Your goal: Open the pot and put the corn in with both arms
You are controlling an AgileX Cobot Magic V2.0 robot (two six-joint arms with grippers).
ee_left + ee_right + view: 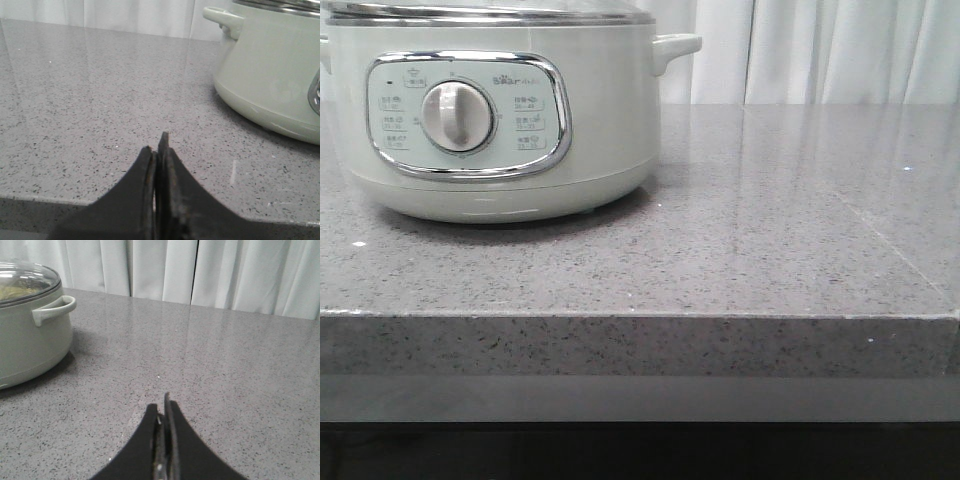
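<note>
The pale grey-green pot [500, 110] stands at the far left of the grey stone counter, its steel-rimmed lid [480, 12] on and its dial panel facing me. It also shows in the left wrist view [270, 75] and in the right wrist view [25, 335], where something yellowish shows blurred through the glass lid [22, 282]. No corn cob is plainly in view on the counter. My left gripper [159, 145] is shut and empty, low over the counter's near edge, apart from the pot. My right gripper [163, 407] is shut and empty over bare counter. Neither gripper shows in the front view.
The speckled grey counter [770, 220] runs right of the pot, with its front edge [640, 318] near me. White curtains [820, 50] hang behind it. The pot's side handle [675, 45] juts out to the right.
</note>
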